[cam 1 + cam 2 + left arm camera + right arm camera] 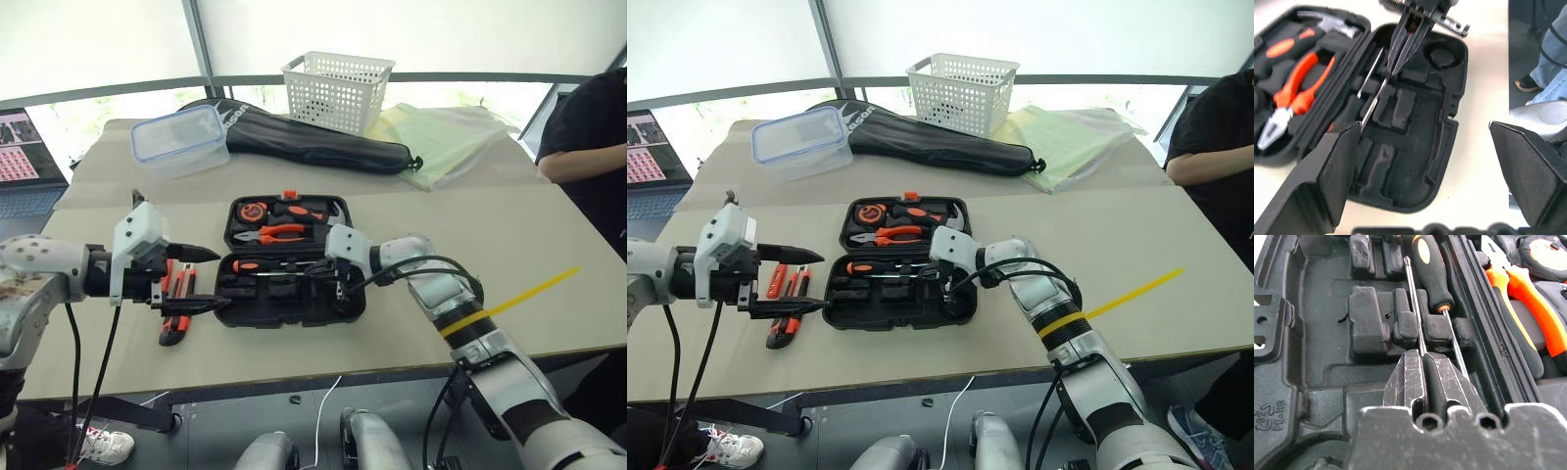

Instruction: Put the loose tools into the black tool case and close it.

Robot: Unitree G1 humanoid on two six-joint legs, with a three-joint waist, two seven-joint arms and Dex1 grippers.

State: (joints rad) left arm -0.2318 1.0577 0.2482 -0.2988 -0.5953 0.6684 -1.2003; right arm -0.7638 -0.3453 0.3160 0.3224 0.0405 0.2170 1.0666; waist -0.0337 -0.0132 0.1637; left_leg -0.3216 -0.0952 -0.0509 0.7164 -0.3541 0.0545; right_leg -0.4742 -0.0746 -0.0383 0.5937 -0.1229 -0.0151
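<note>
The case (294, 294) is lying open on the worktop (470, 235), lid half at the back with the pliers (269, 234), hammer (312, 208) and tape measure (253, 210) already snapped in. The right gripper (1425, 363) is down inside the front half with its jaws pinched on the thin steel shaft of a slim screwdriver (1413, 298), which lies along one of the moulded slots. Right beside that there's a black-and-orange screwdriver (1432, 269) sitting in its slot next to the hinge. The left gripper (196, 279) is hovering just off the case's left edge with its jaws wide apart and nothing in them. Under it, on the worktop left of the case, the knife (782, 326) and a plain red tool (776, 280) lie loose; can't really make out what that second one is. Further back there's a clear tub (180, 140) with a blue rim, a long black bag (313, 145), a white basket (337, 90) and some yellowish plastic bags (446, 142). A person in a dark top (588, 127) sits at the far right edge, and a strip of yellow tape (534, 292) sticks out loose from the band around the right arm.
</note>
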